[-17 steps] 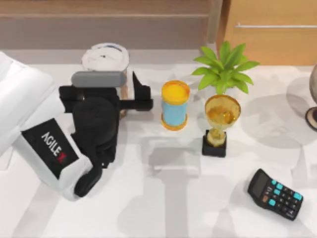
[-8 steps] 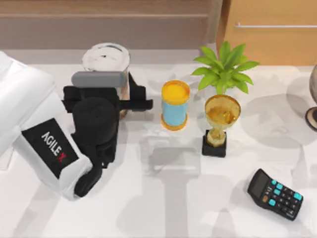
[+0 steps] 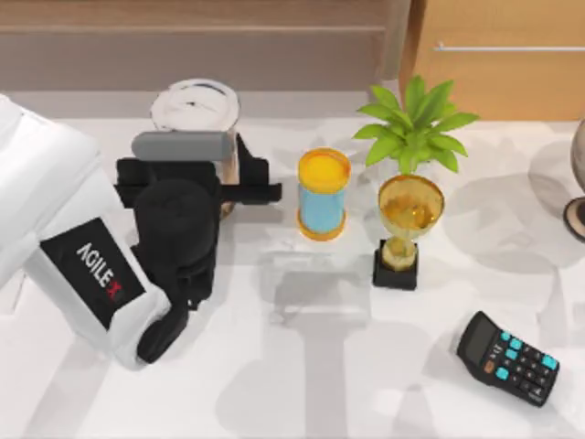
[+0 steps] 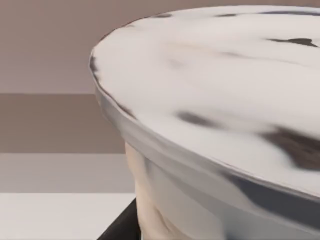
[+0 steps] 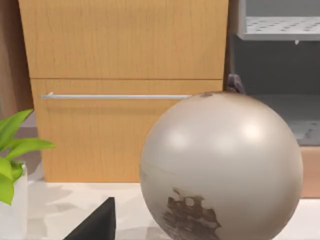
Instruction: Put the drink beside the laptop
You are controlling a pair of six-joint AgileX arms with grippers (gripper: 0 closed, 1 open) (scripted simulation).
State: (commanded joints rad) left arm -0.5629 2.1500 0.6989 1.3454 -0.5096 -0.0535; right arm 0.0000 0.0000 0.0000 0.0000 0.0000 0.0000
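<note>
Tall clear plastic cup of beige milk tea, white lid (image 3: 195, 107): far left of table, pinched by left gripper (image 3: 239, 179) for carrying, apparently. Laptop unlocated.

Bright even light; soft grey shadows on table (image 3: 302, 384); slight overall blur.

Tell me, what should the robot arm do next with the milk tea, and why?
Probably lift it straight up a little. The left gripper looks shut on the drink, with one finger beside the cup, and the blue cylinder stands close to its right, so sliding sideways might knock it.
</note>
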